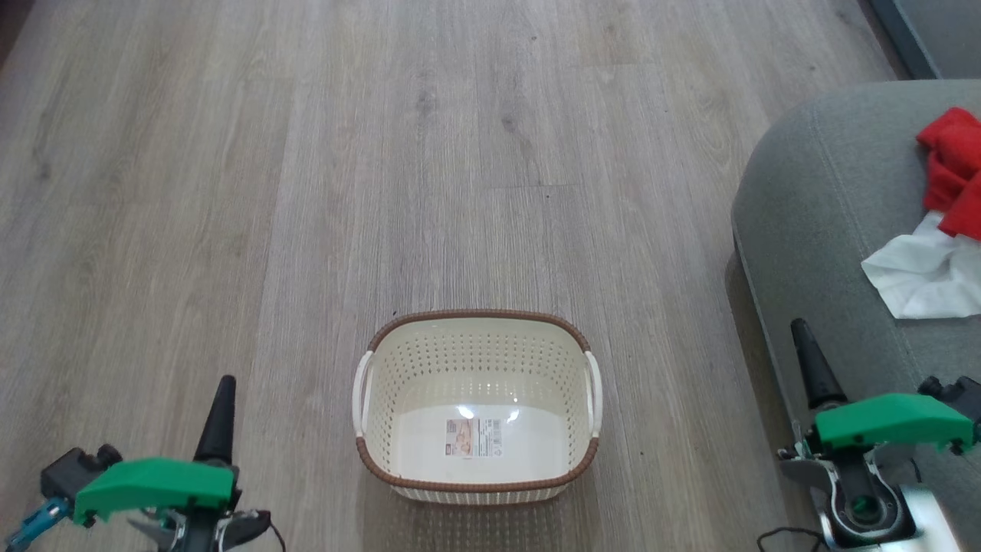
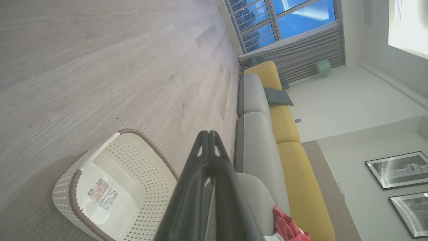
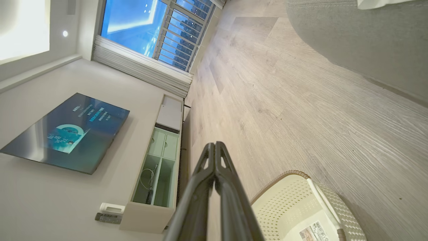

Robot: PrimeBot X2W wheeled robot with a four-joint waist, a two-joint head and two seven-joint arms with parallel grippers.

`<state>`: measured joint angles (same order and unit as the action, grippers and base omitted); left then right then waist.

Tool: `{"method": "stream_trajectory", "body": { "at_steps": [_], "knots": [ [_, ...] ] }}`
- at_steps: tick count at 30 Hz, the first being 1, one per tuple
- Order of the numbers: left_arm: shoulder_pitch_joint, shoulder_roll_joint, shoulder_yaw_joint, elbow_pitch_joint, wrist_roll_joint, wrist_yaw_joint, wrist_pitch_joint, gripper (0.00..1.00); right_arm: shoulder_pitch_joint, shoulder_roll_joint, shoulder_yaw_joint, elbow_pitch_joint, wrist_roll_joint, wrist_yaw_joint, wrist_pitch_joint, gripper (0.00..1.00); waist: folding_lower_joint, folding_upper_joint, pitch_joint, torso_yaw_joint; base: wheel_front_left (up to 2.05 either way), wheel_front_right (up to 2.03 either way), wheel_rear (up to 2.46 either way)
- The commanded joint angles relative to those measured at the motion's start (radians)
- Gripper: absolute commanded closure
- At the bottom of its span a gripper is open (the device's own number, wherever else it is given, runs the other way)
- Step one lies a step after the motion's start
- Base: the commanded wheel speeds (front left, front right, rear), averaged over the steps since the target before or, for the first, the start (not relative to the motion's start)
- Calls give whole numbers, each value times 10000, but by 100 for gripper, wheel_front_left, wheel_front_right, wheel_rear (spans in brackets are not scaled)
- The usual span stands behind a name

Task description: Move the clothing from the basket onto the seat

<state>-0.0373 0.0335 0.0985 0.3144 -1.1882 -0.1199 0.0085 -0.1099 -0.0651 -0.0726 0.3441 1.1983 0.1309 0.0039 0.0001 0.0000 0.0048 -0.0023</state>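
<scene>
your left pincer point(image 1: 225, 382) is clenched tight, the two dark fingers pressed tip to tip with nothing caught between them. it's hanging in the air above the floor point(image 1: 306, 192), touching nothing. same story for your right pincer point(image 1: 799, 327): fingers squeezed together and empty, with the tip up over the rounded edge of the seat point(image 1: 820, 199). can't tell from here if it brushes the fabric. the basket point(image 1: 475, 368) sits on the floor between the two pincers, off to the right of the left one and to the left of the right one, well apart from both. its bare bottom and the label point(image 1: 473, 438) are showing. on the seat, out past the right pincer's tip and off to its right, lie the white garment point(image 1: 920, 276), nearer to it, and the red clothing point(image 1: 954, 169) further along, the two touching each other.
</scene>
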Motion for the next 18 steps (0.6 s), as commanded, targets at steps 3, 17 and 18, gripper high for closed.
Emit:
{"method": "stream_trajectory", "body": {
  "at_steps": [3,17,18],
  "knots": [
    [-532,132,179,-396,-457,-54,105,100,-137,25,49,-439,449,-1,132,100,0,0,-1,2,0,0,0],
    [-607,147,169,-520,-2050,-77,507,100,-70,78,-148,-674,2002,-1,542,100,-1,0,-8,11,0,0,0],
    [-613,148,169,-529,-2164,-78,535,100,-65,81,-163,-691,2113,-1,571,100,-1,0,-9,12,0,0,0]
  ]
}}
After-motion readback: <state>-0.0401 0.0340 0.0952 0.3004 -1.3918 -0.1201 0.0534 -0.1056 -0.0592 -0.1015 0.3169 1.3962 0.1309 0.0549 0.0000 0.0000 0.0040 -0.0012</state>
